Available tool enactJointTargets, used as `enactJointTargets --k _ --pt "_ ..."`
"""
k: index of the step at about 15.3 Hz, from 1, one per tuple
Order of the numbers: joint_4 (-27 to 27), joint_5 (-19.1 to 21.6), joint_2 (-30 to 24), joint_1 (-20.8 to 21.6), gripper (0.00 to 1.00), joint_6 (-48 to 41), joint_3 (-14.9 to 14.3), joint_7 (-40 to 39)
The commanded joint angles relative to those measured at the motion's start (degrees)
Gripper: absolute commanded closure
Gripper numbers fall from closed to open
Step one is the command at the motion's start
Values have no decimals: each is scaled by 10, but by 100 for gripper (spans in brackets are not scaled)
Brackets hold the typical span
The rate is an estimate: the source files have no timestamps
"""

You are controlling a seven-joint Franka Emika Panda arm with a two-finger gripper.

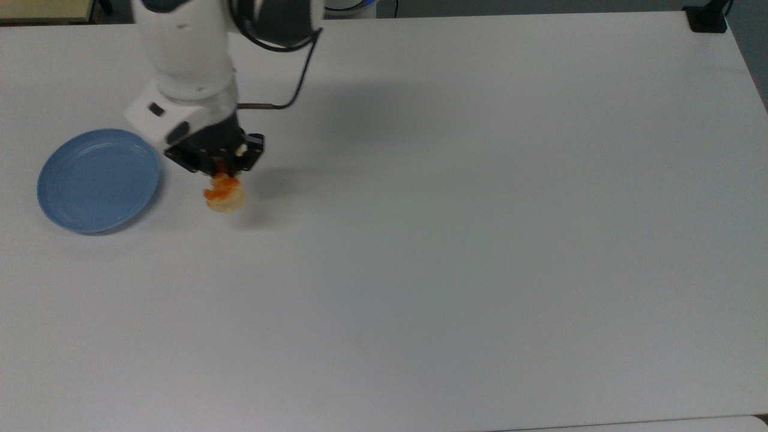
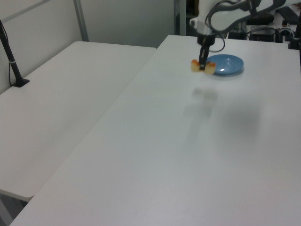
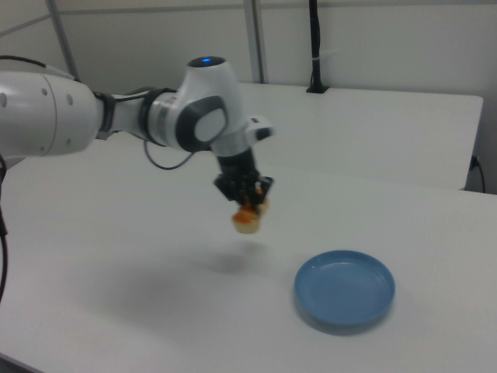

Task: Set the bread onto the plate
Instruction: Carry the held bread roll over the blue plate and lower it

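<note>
Now the white table (image 1: 480, 240) spreads wide under the tool, with a second white table (image 2: 70, 94) beside it at the left view's left. Above the tool rises the arm (image 1: 186, 54), white with dark joints, its lower link reaching down in the top view and a thin black cable (image 1: 288, 90) looping off toward the top view's right. To the top view's left of the tool lies the plate (image 1: 99, 180), flat on the table, near the tool but apart from it; in the right view the plate (image 3: 344, 289) sits below and to the right view's right of the tool, and in the left view the plate (image 2: 225, 64) lies just behind it. The tool (image 1: 221, 169) points down and is clenched on the bread (image 1: 225, 195). The bread (image 3: 247, 217) hangs from the tool's fingers clear of the table, a soft shadow (image 3: 229, 260) lying on the surface beneath it, short of the plate's rim.
</note>
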Motion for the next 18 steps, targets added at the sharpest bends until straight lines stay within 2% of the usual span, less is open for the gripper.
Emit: enactJointTargets --k 1,4,6,10,14,15,16,17,18 --pt "4 -7 -1 -68 80 -4 -5 -21" --pt "3 -8 14 -104 79 8 -31 -44" --pt "3 -7 34 -120 79 59 -47 -68" --pt "4 -8 79 -146 79 120 -51 -95" --pt "4 0 92 -148 78 133 -51 -88" --pt "3 2 93 -149 67 132 -51 -86" --pt "3 2 93 -154 38 132 -51 -82" --pt "3 4 92 -159 0 132 -51 -79" --pt "3 5 91 -161 0 130 -51 -75"
